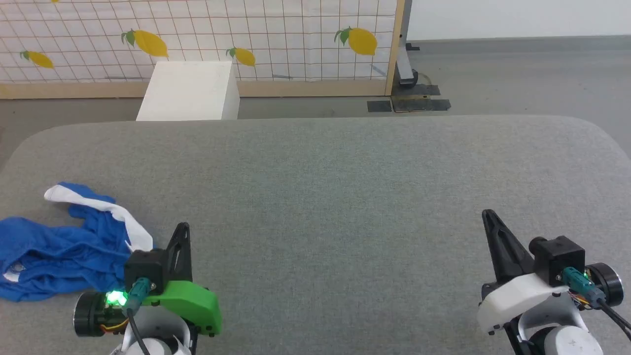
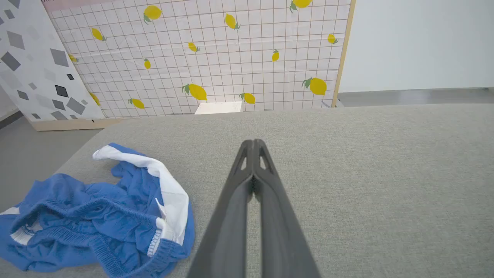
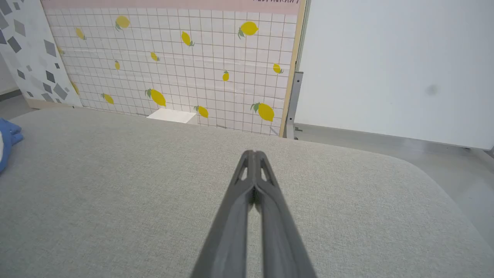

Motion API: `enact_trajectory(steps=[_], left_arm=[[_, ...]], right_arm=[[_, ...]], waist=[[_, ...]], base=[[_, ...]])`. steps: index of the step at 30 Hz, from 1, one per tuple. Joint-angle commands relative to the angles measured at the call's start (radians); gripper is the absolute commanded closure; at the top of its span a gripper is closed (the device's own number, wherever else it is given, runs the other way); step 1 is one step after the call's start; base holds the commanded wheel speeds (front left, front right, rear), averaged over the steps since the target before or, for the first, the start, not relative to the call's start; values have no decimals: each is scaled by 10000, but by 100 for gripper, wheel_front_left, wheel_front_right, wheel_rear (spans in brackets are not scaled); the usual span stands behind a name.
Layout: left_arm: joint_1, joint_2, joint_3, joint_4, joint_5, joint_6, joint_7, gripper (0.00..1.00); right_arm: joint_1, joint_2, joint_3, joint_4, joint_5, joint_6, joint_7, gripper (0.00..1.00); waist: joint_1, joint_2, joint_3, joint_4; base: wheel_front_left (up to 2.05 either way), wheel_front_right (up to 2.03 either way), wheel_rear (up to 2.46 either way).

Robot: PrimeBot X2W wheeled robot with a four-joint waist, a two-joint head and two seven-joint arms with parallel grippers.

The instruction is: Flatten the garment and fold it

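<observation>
The blue garment (image 1: 54, 251) lies crumpled at the near left edge of the grey padded table (image 1: 325, 197), with a white trim stripe running across its top. In the left wrist view the garment (image 2: 96, 220) shows its gathered waistband and a small white tag. My left gripper (image 1: 181, 228) is shut and empty, just right of the garment and apart from it; the same left gripper (image 2: 253, 143) points over bare table. My right gripper (image 1: 488, 214) is shut and empty at the near right, far from the garment. A blue corner of the garment (image 3: 5, 141) peeks in at the right wrist view's left edge.
Beyond the table's far edge stands a white box (image 1: 190, 91) on the floor, in front of a lemon-print grid panel (image 1: 197, 34). A metal stand base (image 1: 406, 79) sits at the panel's right end. The table's corners are rounded.
</observation>
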Motion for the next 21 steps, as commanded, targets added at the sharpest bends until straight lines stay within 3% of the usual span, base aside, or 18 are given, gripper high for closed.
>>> enact_trajectory(steps=[1, 5, 6, 21], left_arm=[[109, -45, 28, -26, 103, 66, 14, 100], [109, -45, 28, -26, 103, 66, 14, 100], [0, 0, -2, 0, 0, 0, 0, 0], [90, -2, -60, 133, -231, -15, -221, 0]], right_arm=[[137, -1, 12, -45, -62, -15, 28, 100], [137, -1, 12, -45, -62, -15, 28, 100], [0, 0, -2, 0, 0, 0, 0, 0], [117, 0, -96, 249, 391, 0, -224, 0]], waist=[[0, 0, 0, 0], [0, 0, 0, 0], [0, 0, 0, 0], [0, 0, -1, -6]], base=[[0, 0, 0], [0, 0, 0], [0, 0, 0], [0, 0, 0]])
